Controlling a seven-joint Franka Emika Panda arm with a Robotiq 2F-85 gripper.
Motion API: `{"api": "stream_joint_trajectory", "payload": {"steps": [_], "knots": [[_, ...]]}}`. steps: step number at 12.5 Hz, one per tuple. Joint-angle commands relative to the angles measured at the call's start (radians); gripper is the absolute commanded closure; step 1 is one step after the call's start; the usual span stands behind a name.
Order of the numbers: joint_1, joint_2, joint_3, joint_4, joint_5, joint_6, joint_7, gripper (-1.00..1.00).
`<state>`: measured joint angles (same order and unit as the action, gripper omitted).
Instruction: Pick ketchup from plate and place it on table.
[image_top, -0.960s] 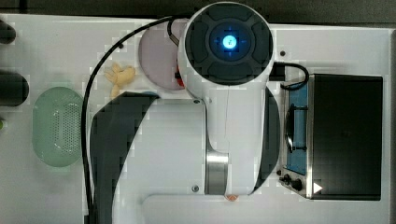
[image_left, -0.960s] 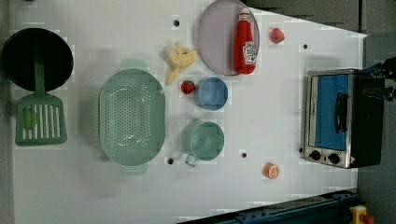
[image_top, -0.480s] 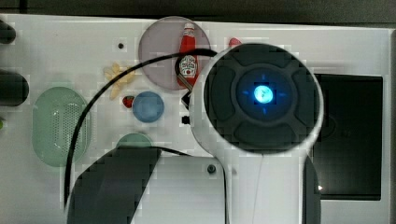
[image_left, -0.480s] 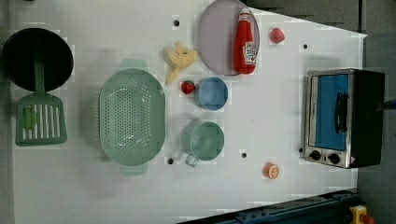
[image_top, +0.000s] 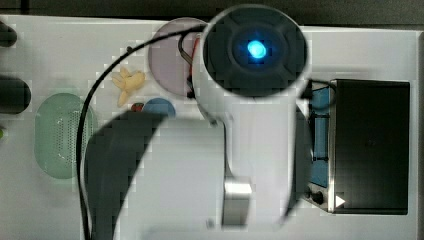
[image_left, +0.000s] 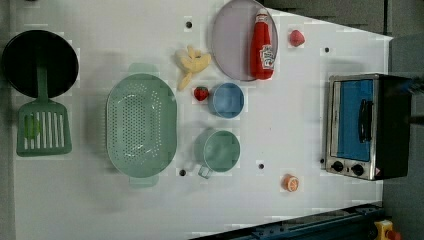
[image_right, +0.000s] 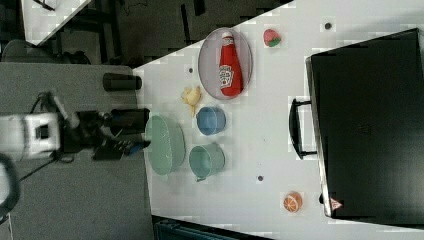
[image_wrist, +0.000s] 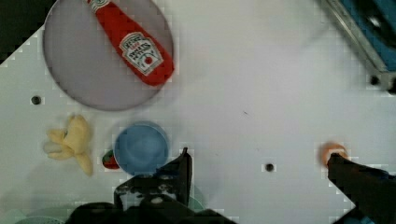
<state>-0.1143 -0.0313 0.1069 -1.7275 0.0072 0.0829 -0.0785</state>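
Item for your pick: ketchup (image_left: 262, 46) lying flat on the plate (image_left: 231, 45), near the plate's toaster-side rim, not yet grasped, your fingers (image_wrist: 182, 170) spread wide above the tabletop (image_left: 295, 125).

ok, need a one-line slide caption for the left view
Ketchup lying on the plate near the white table's far edge, beside banana peel, strawberry, blue bowl and toaster oven.
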Motion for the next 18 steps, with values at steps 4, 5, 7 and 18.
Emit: {"api": "stream_joint_trajectory", "payload": {"steps": [4,5,7,18], "knots": [[0.026,0.205,0.019,-0.022,0.008,0.154,-0.210,-1.00],[0.026,0.239,0.019,-0.022,0.008,0.195,-0.266,-1.00],[0.027,0.305,0.019,-0.022,0.007,0.296,-0.371,-1.00],[0.058,0.615,0.018,-0.017,0.000,0.710,-0.637,-1.00]]}}
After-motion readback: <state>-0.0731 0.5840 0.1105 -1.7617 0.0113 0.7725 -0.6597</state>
